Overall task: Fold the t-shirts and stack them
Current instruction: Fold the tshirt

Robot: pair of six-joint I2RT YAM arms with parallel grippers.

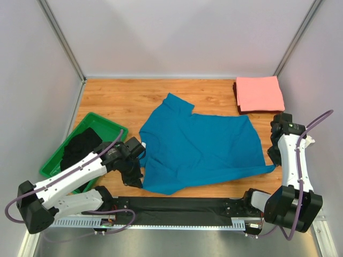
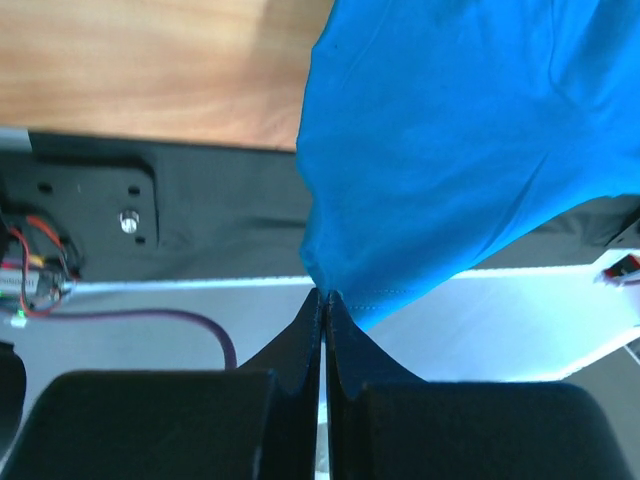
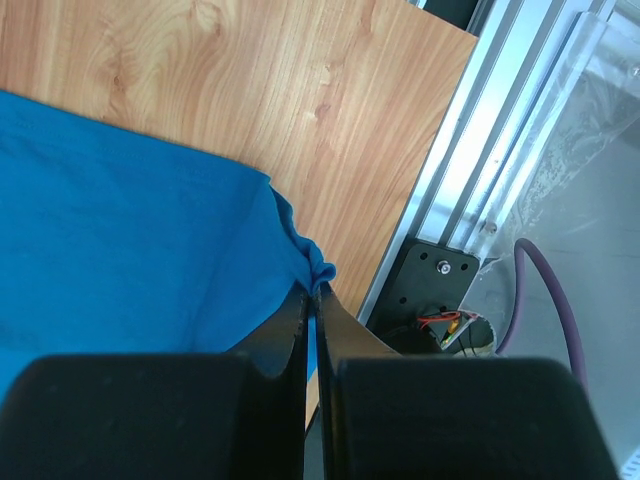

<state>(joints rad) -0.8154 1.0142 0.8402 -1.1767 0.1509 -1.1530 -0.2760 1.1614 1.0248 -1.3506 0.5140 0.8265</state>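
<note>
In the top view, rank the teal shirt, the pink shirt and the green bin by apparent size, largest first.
1. teal shirt: spread out, clearly largest.
2. green bin: partly hidden, still mid-sized.
3. pink shirt: folded, smallest; it also lies farthest from the camera.

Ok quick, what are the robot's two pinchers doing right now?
Left gripper: closed, pinching the blue t-shirt's edge.
Right gripper: closed, pinching a corner of the same shirt.
</note>
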